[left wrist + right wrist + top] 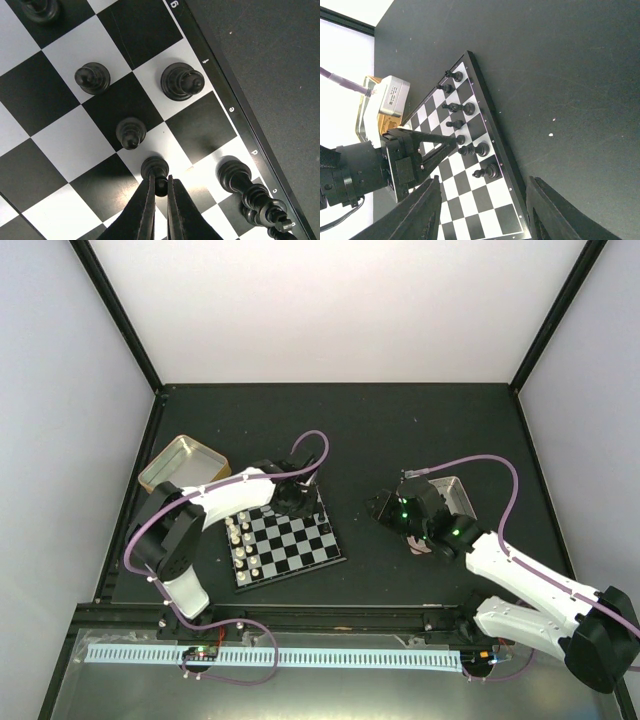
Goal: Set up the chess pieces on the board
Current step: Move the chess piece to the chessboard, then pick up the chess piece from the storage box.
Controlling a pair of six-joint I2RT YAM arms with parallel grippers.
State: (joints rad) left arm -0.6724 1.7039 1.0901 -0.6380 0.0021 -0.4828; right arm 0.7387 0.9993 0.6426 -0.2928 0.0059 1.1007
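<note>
left gripper [159, 182] clamped on one black pawn [154, 166] on the board [60, 145]; right gripper [484, 182] released, empty; roughly ten black pieces [468, 107] placed.

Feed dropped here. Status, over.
Left gripper shut on a black pawn over the board. Right gripper open, empty, beside the board. Neighbouring black pieces close by; nothing blocking.

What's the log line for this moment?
left gripper: shut on black pawn over board | right gripper: open, empty, right of board | setup: incomplete
</note>
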